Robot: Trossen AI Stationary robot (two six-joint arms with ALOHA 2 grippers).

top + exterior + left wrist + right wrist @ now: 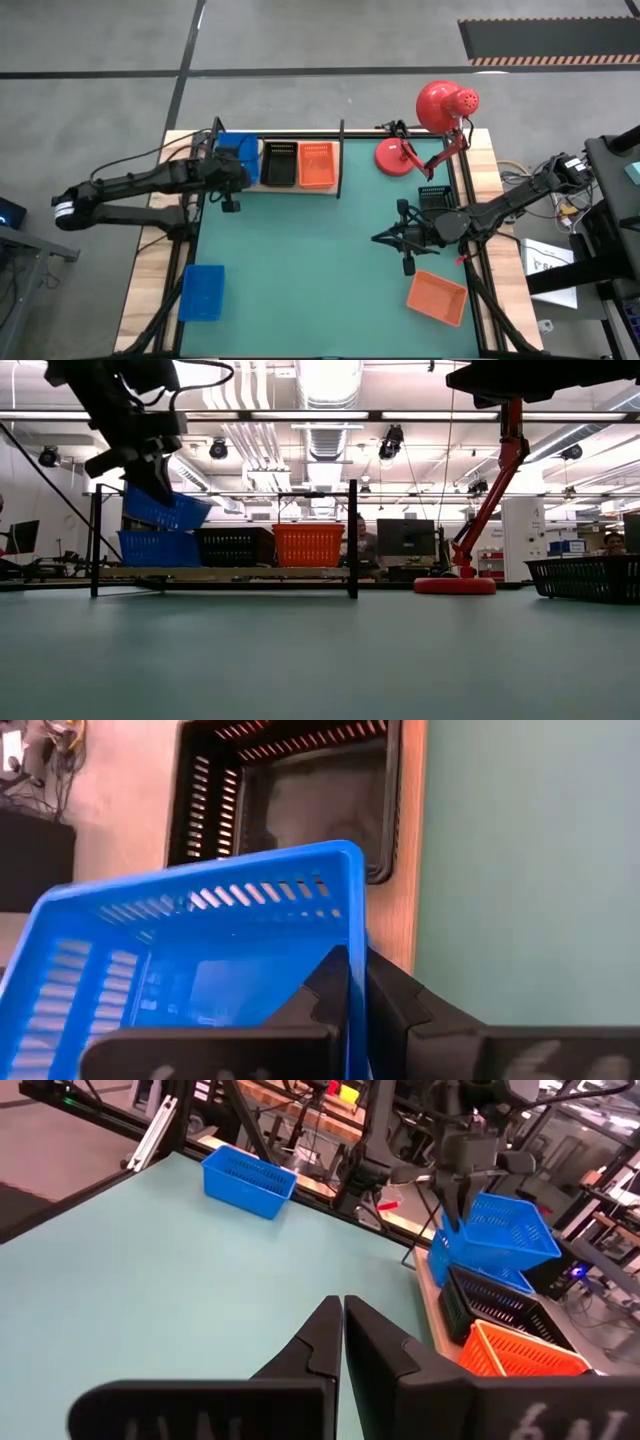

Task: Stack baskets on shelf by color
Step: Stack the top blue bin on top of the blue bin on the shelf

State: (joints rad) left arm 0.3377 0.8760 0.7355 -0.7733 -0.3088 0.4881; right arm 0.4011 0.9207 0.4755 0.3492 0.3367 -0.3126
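My left gripper is over the shelf's left end, shut on a tilted blue basket. That basket hangs above a second blue basket standing on the shelf board. A black basket and an orange-red basket stand beside it on the board. A third blue basket and another orange-red basket lie on the green mat. A black basket sits by the right edge. My right gripper hovers shut above the mat's right half. My left gripper pinches the blue basket's wall on the mat side, one finger inside the basket and the other outside. The fingers come from above, pointing down. The basket is tilted over the lower blue basket; whether the two touch cannot be told.
A red desk lamp stands at the far right, its round base on the mat right of the shelf's black post. The mat's middle holds nothing. Cables and wooden table edges run along both sides.
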